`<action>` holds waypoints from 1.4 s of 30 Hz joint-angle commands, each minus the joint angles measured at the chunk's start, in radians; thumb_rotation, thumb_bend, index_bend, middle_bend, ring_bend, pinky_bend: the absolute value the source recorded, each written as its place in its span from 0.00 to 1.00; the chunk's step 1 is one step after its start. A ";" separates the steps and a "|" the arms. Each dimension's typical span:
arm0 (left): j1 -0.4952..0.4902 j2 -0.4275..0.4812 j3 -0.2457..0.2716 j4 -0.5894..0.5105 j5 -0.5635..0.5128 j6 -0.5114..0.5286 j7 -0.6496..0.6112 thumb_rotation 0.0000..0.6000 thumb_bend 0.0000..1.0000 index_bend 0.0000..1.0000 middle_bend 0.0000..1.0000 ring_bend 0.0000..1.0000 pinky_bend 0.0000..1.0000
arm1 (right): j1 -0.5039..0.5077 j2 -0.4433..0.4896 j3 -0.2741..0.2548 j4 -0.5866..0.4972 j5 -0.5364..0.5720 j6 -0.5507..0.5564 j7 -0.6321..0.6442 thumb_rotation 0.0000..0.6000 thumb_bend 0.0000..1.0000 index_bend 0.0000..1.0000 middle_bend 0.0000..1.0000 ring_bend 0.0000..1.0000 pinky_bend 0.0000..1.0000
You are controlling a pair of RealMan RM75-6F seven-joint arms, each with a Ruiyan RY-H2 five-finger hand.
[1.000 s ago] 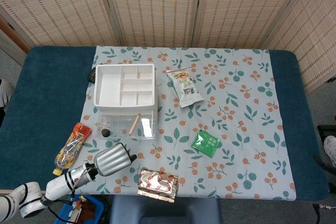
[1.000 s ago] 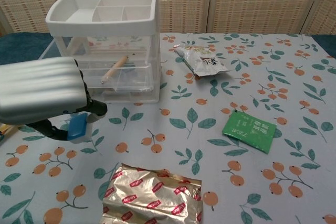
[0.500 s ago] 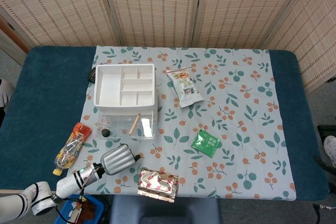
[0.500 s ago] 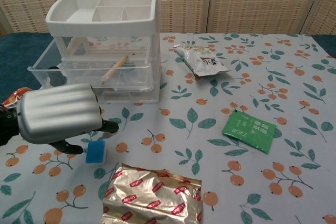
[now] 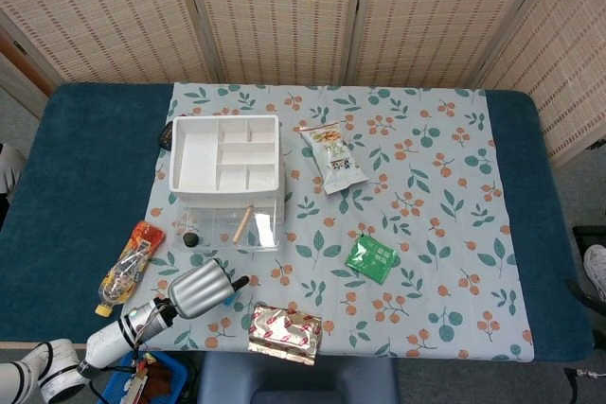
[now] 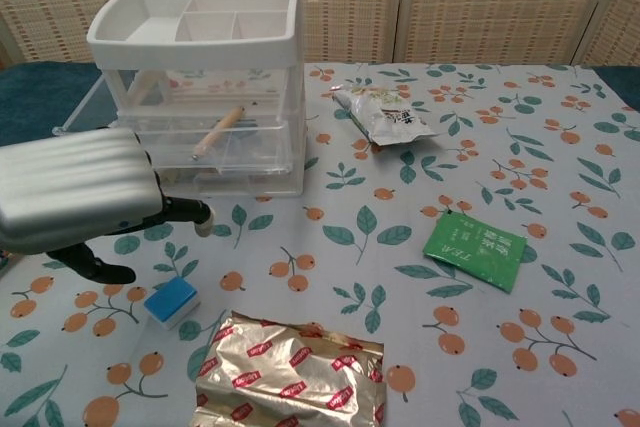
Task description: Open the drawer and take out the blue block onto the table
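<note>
Task judged essentially complete: the drawer of the clear organiser stands pulled out, and the blue block lies on the table near its front-left corner, just beside the foil packet. The left hand hovers above the block, apart from it, fingers loosely spread, holding nothing. Block: small, blue with a pale base, slightly skewed. Right hand not visible.

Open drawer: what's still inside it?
In the open drawer, a wooden stick lies visible, and the head view shows a small dark object. The left hand covers the drawer's near left part.
</note>
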 commanded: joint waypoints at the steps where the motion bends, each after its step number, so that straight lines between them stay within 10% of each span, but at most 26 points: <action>1: 0.027 0.084 0.003 -0.107 -0.050 0.000 -0.006 1.00 0.11 0.37 0.84 0.92 1.00 | 0.002 -0.001 0.000 0.003 0.000 -0.004 0.004 1.00 0.09 0.00 0.08 0.03 0.13; 22: 0.285 0.327 -0.047 -0.225 -0.391 0.228 -0.144 1.00 0.11 0.47 0.81 0.85 1.00 | 0.004 -0.029 -0.029 0.035 -0.015 -0.038 0.040 1.00 0.09 0.00 0.08 0.03 0.13; 32: 0.378 0.286 -0.081 -0.213 -0.540 0.286 -0.114 1.00 0.11 0.36 0.62 0.60 0.76 | 0.023 -0.053 -0.058 0.060 -0.029 -0.101 0.067 1.00 0.09 0.00 0.08 0.03 0.13; 42: 0.464 0.175 -0.094 -0.129 -0.525 0.405 -0.114 1.00 0.11 0.36 0.61 0.58 0.74 | 0.050 -0.052 -0.094 0.070 -0.063 -0.175 0.125 1.00 0.10 0.00 0.08 0.03 0.13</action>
